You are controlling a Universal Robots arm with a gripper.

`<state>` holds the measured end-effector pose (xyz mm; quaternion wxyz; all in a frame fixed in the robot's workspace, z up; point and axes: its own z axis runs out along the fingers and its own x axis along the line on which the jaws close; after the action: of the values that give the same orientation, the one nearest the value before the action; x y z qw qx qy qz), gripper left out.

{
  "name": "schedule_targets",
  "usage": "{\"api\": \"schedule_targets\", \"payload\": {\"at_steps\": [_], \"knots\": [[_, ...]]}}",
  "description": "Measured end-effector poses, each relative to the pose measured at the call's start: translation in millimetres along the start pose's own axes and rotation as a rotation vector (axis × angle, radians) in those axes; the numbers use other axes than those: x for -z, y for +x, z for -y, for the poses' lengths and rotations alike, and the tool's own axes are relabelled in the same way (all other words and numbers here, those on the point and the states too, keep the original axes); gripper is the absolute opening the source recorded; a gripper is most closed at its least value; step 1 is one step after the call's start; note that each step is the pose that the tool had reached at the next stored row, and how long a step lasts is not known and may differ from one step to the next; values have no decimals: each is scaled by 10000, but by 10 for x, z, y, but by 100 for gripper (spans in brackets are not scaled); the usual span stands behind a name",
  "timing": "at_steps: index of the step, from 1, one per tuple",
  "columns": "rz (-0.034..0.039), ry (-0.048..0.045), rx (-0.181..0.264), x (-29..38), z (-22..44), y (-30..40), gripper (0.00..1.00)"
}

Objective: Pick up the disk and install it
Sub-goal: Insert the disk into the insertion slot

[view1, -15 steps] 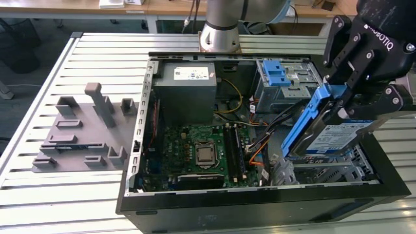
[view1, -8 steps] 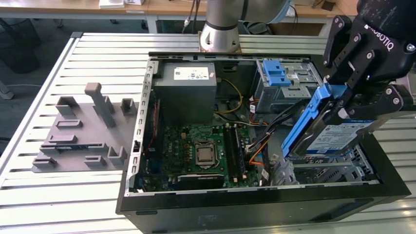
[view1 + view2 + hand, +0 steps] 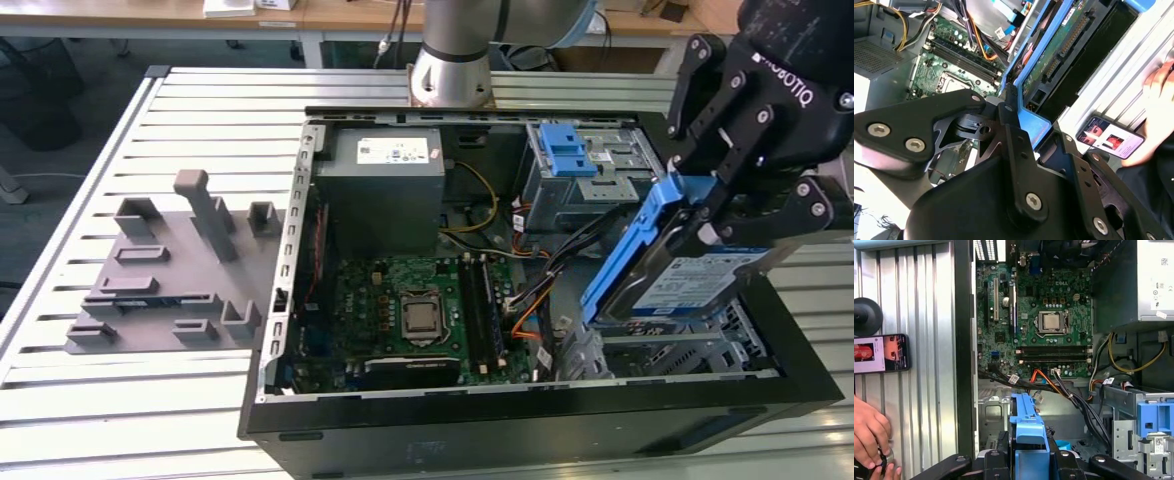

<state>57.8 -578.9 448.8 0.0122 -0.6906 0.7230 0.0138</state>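
The disk (image 3: 690, 281), silver with a white-and-blue label and a blue bracket, hangs tilted on edge over the open computer case (image 3: 534, 410), at the exterior view's right. My black gripper (image 3: 714, 215) is shut on its upper end, with the fingers clamped on the blue bracket. In the second wrist view the disk (image 3: 1054, 55) shows its green circuit side beyond the gripper (image 3: 1011, 117). In the first wrist view the disk's blue bracket (image 3: 1026, 432) sticks out from between the gripper's fingers (image 3: 1029, 462), above the case's cables.
Inside the case lie the motherboard (image 3: 414, 315), a grey power-supply box (image 3: 387, 185), a drive cage with blue latch tabs (image 3: 567, 150) and loose cables (image 3: 534, 300). A grey fixture (image 3: 174, 270) sits on the slatted table. A person's hand (image 3: 869, 435) and a phone (image 3: 881, 353) lie beside the case.
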Motion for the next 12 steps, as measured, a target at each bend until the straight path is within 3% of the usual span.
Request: {"api": "schedule_targets", "payload": {"at_steps": [7,12], "knots": [[-2,0,1,-21,118,-5,36],[-1,0,0,-43,126,-4,36]]}}
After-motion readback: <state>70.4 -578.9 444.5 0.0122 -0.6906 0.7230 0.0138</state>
